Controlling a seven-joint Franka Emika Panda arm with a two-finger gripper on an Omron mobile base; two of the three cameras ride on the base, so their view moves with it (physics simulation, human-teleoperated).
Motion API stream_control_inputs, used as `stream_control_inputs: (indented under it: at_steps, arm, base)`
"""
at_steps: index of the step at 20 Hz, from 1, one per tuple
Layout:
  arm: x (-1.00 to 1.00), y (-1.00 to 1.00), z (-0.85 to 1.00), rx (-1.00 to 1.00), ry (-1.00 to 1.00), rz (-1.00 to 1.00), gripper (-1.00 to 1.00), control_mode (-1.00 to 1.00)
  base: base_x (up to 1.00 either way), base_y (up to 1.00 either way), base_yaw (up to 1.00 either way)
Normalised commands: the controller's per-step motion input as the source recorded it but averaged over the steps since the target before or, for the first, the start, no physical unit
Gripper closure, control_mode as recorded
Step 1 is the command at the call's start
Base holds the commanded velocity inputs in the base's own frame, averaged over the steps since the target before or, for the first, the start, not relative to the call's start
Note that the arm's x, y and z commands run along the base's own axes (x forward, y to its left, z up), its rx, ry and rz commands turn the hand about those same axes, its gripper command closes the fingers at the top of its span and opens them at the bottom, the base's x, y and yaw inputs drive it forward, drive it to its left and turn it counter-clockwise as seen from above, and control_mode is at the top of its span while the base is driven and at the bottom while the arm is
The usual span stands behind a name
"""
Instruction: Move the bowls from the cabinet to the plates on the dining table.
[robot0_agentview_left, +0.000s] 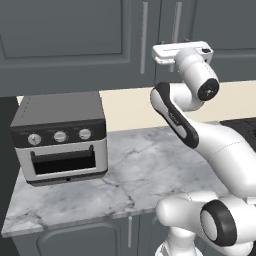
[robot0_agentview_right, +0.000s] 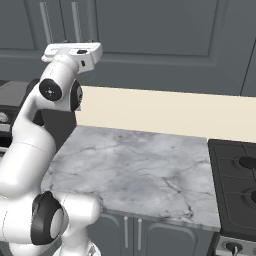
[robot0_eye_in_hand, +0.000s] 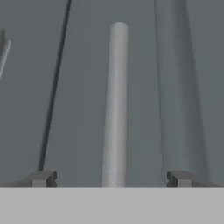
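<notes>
Two dark fingertips (robot0_eye_in_hand: 43, 178) are sitting wide apart at the bottom of the hand view, with a long vertical silver bar handle (robot0_eye_in_hand: 115, 105) running up between them, not touching either; claw (robot0_eye_in_hand: 111, 178) is released, gripping nothing. Handle is sitting on the dark grey panelled wall cabinet (robot0_eye_in_hand: 83, 87), door seam showing as a dark line just left of it. In the left base view the white arm is reaching up from lower right, with the claw (robot0_agentview_left: 172, 44) pressing in close to the cabinet (robot0_agentview_left: 75, 35) doors at the pair of silver handles (robot0_agentview_left: 145, 30). Same pose in the right base view: the hand is sitting up at the cabinet (robot0_agentview_right: 150, 25) front. Cabinet doors are looking shut, so the bowls' place can't be told. Below, a grey-white veined marble counter (robot0_agentview_left: 145, 170) is carrying a dark grey and silver toaster oven (robot0_agentview_left: 60, 137) at its left end. A black gas hob (robot0_agentview_right: 235, 190) is sitting at the counter's right end.
</notes>
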Motion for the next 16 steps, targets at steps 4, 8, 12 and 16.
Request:
stream_control_inputs:
  at_steps: [4, 8, 12, 16]
  arm:
    - [0.28, 0.00, 0.00, 0.00, 0.00, 0.00, -1.00, -1.00]
    - [0.26, 0.00, 0.00, 0.00, 0.00, 0.00, 1.00, -1.00]
    - [0.21, 0.01, 0.00, 0.00, 0.00, 0.00, 1.00, -1.00]
    - [0.06, 0.21, -0.01, -0.01, -0.04, 0.00, 1.00, -1.00]
  base:
    - [0.00, 0.00, 0.00]
    - [0.00, 0.00, 0.00]
    - [0.00, 0.00, 0.00]
    - [0.00, 0.00, 0.00]
